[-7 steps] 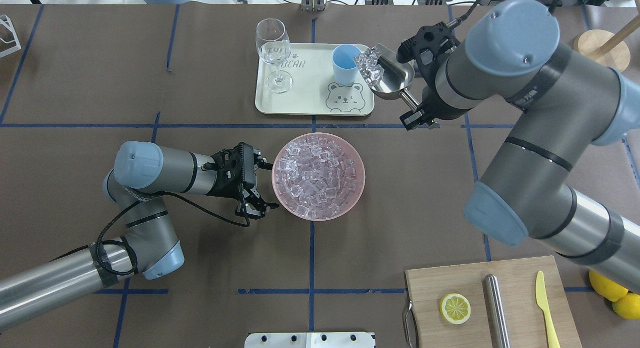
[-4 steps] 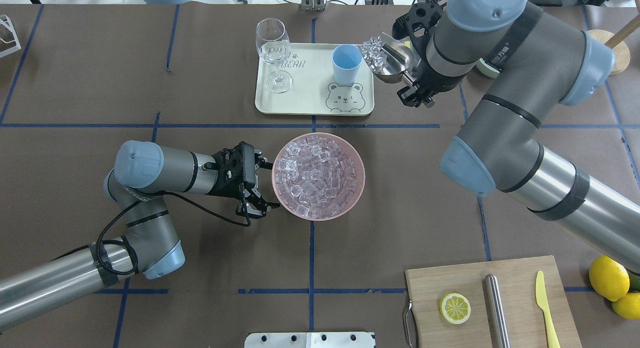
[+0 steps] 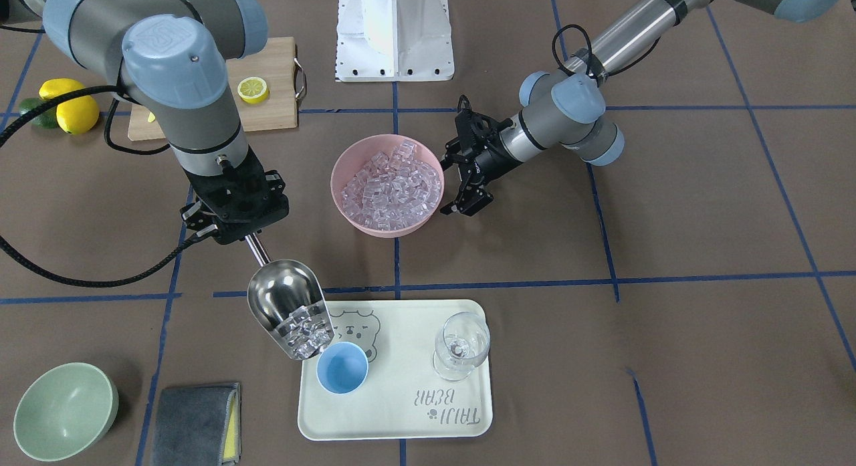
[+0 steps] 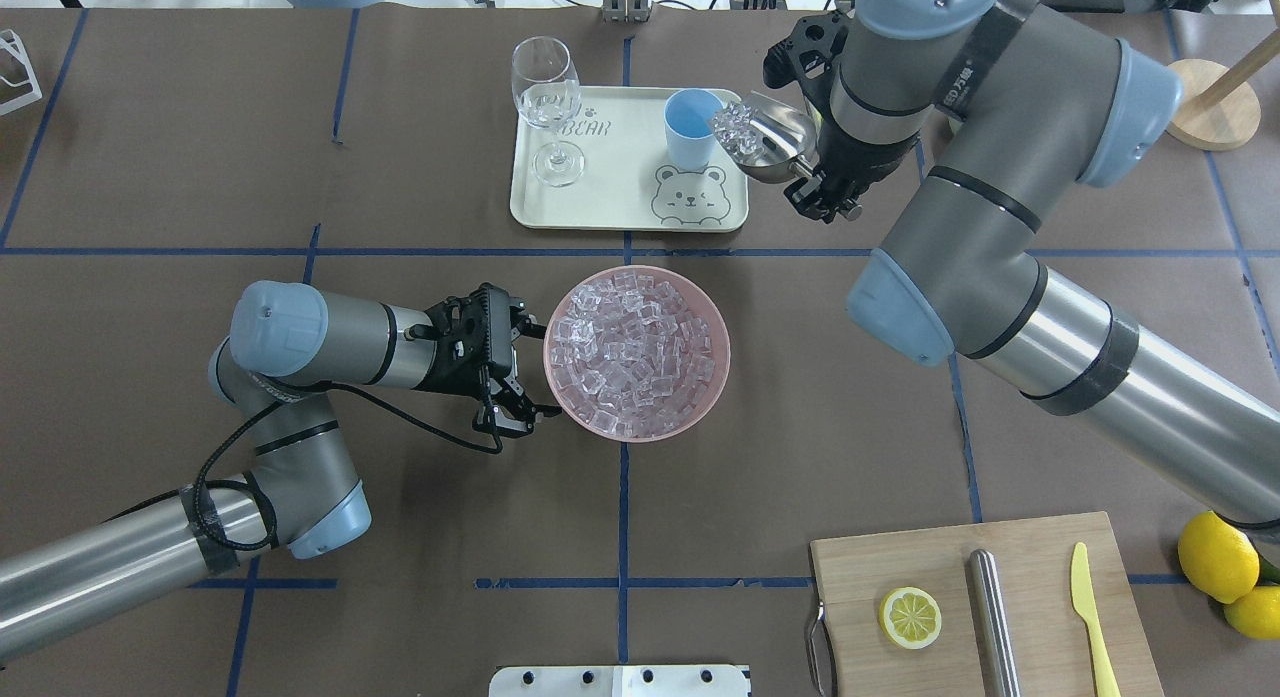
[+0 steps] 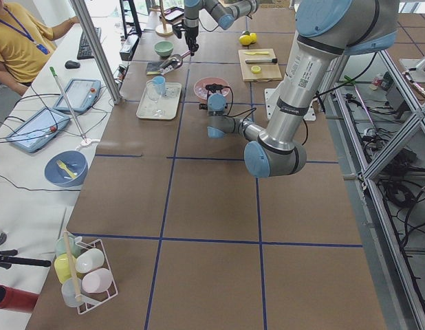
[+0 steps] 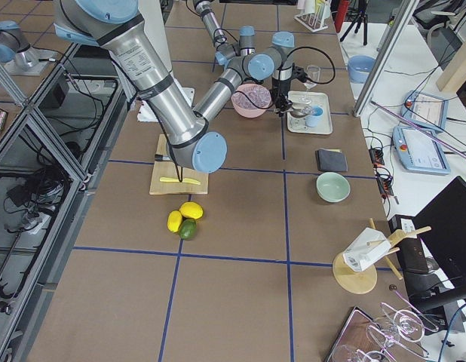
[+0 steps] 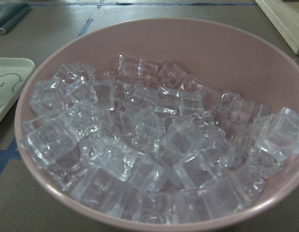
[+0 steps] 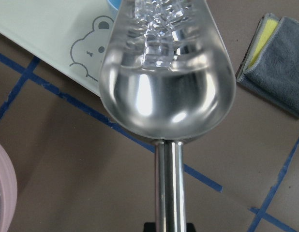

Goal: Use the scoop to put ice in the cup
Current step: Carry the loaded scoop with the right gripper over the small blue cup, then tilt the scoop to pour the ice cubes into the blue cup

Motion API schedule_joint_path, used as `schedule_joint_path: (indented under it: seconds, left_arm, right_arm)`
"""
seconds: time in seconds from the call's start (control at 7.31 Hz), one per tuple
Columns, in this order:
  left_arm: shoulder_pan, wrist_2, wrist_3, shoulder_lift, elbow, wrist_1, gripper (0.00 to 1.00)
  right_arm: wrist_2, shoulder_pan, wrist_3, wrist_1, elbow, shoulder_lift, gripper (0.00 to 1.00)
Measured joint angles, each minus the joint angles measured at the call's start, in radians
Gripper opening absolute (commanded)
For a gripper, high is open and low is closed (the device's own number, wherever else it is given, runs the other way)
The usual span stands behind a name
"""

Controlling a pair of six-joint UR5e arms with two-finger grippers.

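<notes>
The steel scoop [image 4: 770, 142] is held by its handle in my right gripper [image 4: 822, 192], which is shut on it. The scoop tilts down, and several ice cubes [image 4: 733, 129] lie at its front lip, right beside the rim of the light-blue cup [image 4: 692, 127]. The front view shows the scoop [image 3: 289, 312] above the left of the cup [image 3: 342, 367]. The cup looks empty. A heap of ice [image 4: 632, 352] fills the pink bowl [image 4: 722, 372]. My left gripper [image 4: 535, 372] is open, with its fingers spread at the bowl's left rim.
The cup and a clear stemmed glass [image 4: 545, 102] stand on a cream tray [image 4: 600, 202]. A cutting board [image 4: 1000, 557] at the front right holds a lemon slice, a steel tube and a yellow knife. A pale-green bowl [image 3: 63, 412] and a grey cloth [image 3: 194, 422] lie beside the tray.
My right arm has swung its elbow to the left and turned the scoop. The ice-laden lip stays close to the cup's rim. The left arm has not moved.
</notes>
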Motion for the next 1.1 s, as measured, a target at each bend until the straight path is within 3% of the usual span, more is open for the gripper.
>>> schedule_joint_path:
  seconds: [0.55,1.1]
  left_arm:
    - [0.000,0.000,0.000,-0.002,0.000,0.000,1.00]
    - [0.000,0.000,-0.001,-0.002,-0.002,-0.006,1.00]
  right_arm:
    - [0.017,0.026,-0.096,-0.125,-0.078,0.101,0.00]
    - [0.028,0.042,-0.181,-0.209,-0.095,0.148,0.00]
